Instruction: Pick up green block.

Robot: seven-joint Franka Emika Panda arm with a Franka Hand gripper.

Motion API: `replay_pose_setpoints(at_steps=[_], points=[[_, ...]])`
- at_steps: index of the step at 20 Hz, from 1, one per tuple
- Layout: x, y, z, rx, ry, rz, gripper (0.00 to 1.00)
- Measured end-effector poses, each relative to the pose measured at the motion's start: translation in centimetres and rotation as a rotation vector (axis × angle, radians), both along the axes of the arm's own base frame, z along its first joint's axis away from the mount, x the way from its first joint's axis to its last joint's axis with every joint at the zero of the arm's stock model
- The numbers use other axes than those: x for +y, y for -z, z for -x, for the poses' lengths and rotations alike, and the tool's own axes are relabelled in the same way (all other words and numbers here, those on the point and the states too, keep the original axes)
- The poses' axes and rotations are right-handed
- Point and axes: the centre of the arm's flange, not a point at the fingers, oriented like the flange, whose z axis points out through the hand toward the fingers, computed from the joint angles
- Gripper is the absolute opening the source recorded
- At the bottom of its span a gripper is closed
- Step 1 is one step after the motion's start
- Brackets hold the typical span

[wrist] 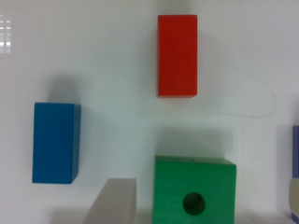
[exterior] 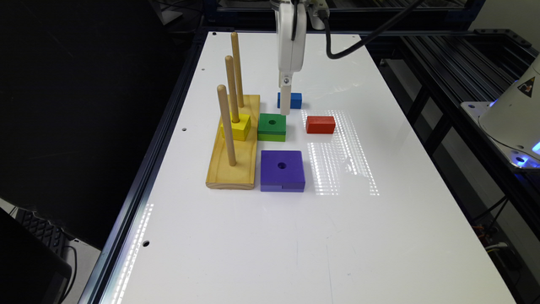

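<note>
A white gripper (exterior: pixel 285 110) hangs low over the white surface (exterior: pixel 253 236), just past the far right corner of the green block (exterior: pixel 272 127); it is open, though the wrist view catches just one grey finger (wrist: pixel 114 201) beside the block. The green block (wrist: pixel 195 190) sits flat near the middle of the surface, darker on top with a lighter lime band below and a round hole through its centre. It looks like painted wood: probably light, rigid and unlikely to deform, with smooth faces that may slip a little under a weak pinch. The best hold appears to be across two opposite vertical sides, low enough to bear on both bands. Room is uneven around it. At its 9 o'clock in the exterior view, the wooden peg base (exterior: pixel 234 145) and the yellow block (exterior: pixel 236 127) on the middle peg lie just beside it, leaving little space for a finger there. The purple block (exterior: pixel 282 170) lies near at 6 o'clock, the red block (exterior: pixel 320 124) at 3 o'clock, the blue block (exterior: pixel 294 100) at 1 o'clock. The gaps toward 12 and 6 o'clock look the more open pair. The surface's edges lie well away.
</note>
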Motion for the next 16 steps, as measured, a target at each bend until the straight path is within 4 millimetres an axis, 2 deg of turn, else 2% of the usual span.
replay_pose_setpoints(at_steps=[9, 16], points=[[0.0, -0.1, -0.4, -0.007, 0.000, 0.000, 1.00], [-0.3, 4.6, -0.9, -0.019, 0.004, -0.002, 1.00]])
